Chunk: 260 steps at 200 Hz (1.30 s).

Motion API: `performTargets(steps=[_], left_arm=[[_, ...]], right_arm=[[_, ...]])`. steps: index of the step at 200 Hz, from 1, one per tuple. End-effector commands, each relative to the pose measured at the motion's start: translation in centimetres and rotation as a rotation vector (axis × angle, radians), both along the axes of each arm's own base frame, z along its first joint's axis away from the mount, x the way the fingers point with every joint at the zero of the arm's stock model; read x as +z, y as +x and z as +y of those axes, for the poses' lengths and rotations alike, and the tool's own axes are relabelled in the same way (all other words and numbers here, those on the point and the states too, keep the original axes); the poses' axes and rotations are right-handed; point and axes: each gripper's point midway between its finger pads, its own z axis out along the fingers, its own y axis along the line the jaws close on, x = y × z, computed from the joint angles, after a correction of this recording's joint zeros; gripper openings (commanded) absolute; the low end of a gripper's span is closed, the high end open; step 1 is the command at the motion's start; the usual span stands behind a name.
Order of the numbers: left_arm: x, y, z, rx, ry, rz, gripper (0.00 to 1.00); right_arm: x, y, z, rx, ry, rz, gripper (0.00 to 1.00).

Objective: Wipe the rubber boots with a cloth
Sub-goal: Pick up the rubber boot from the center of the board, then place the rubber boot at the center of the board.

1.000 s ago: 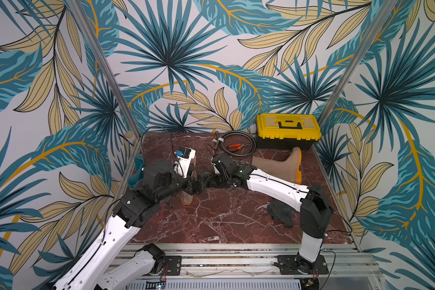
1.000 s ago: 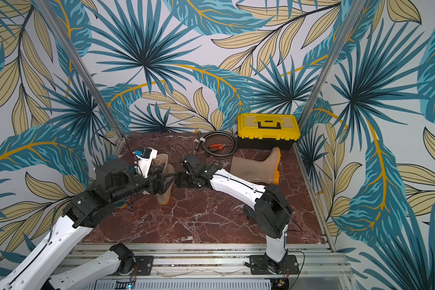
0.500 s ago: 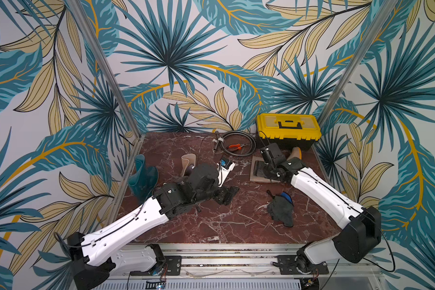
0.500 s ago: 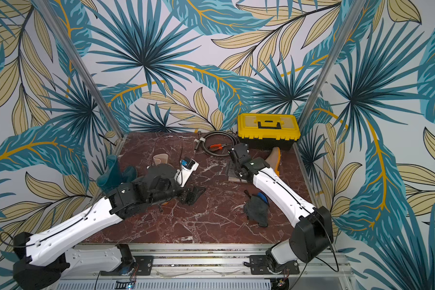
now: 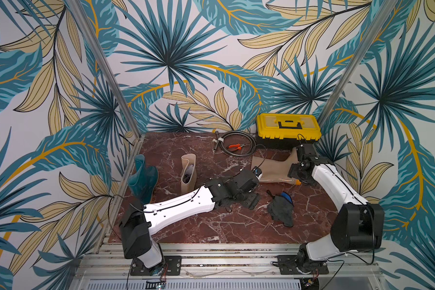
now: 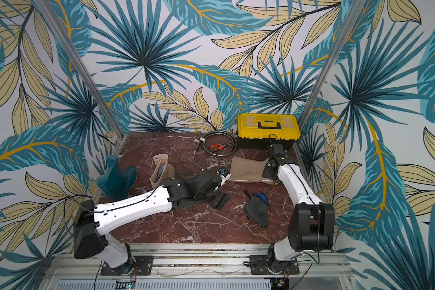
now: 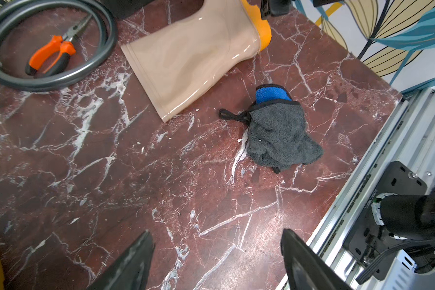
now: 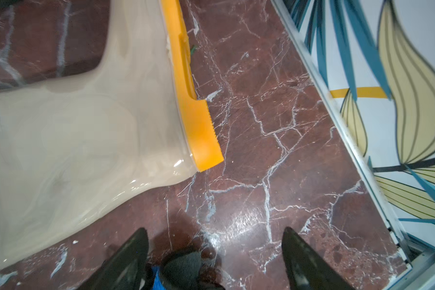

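Three rubber boots show in both top views. A dark teal boot (image 5: 143,180) stands at the left edge and a beige boot (image 5: 188,173) stands beside it. Another beige boot (image 5: 274,168) (image 7: 194,57) lies on its side at the back right, its orange sole (image 8: 194,100) toward the right wall. The dark cloth (image 5: 280,209) (image 7: 279,133), with a blue patch, lies crumpled on the floor. My left gripper (image 5: 252,200) (image 7: 217,251) hangs open over bare floor, left of the cloth. My right gripper (image 5: 298,175) (image 8: 214,251) is open over the floor beside the lying boot's heel.
A yellow toolbox (image 5: 288,128) stands at the back right against the wall. Next to it lie a coiled black cable (image 5: 236,147) and orange-handled pliers (image 7: 50,55). Patterned walls close in the marble floor (image 5: 211,226) on three sides; a metal rail runs along the front.
Both grippers have left the standing beige boot. The left arm swung right toward the cloth. The right arm swung to the lying boot and has opened wider.
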Motion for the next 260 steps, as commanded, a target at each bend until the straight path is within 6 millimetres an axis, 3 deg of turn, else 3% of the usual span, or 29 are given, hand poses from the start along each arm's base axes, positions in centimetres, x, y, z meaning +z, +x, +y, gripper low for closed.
performTargets(steps=[1, 38, 58, 70, 84, 95, 113, 173, 206, 230, 260], left_arm=[[-0.3, -0.2, -1.3, -0.007, -0.012, 0.024, 0.82], [-2.4, -0.3, -1.8, -0.012, 0.015, 0.054, 0.82], [-2.6, -0.1, -1.9, -0.018, 0.02, 0.045, 0.82], [-2.7, 0.1, -2.0, -0.019, 0.025, 0.041, 0.82], [-2.9, 0.2, -2.0, -0.019, 0.029, 0.039, 0.82], [-2.9, 0.2, -2.0, -0.019, 0.028, 0.039, 0.82], [-2.7, 0.2, -2.0, -0.02, 0.025, 0.036, 0.82], [-1.4, 1.0, -0.1, 0.038, 0.002, 0.02, 0.82], [-0.9, 1.6, 2.0, 0.124, -0.021, 0.027, 0.83], [-0.8, 2.2, 3.7, 0.188, -0.053, 0.057, 0.84], [-0.2, 2.4, 4.5, 0.208, -0.074, 0.055, 0.84]], right_arm=[[-2.4, 2.4, -0.5, 0.013, 0.061, 0.032, 0.84], [-5.3, 5.5, -2.7, 0.017, 0.065, 0.105, 0.84], [-7.1, 5.8, -3.2, 0.012, 0.102, 0.154, 0.8], [-7.6, 5.7, -2.9, 0.021, 0.128, 0.165, 0.67], [-7.7, 5.3, -2.3, 0.04, 0.153, 0.159, 0.38], [-7.5, 4.8, -2.0, 0.058, 0.161, 0.147, 0.21], [-6.3, 4.1, -1.7, 0.081, 0.157, 0.113, 0.09], [1.4, 1.9, 0.2, 0.155, 0.159, -0.053, 0.03], [4.4, -0.5, 3.3, 0.211, 0.192, -0.098, 0.03], [4.9, -3.0, 7.5, 0.275, 0.221, -0.111, 0.03], [2.7, -6.6, 12.4, 0.32, 0.278, -0.082, 0.03]])
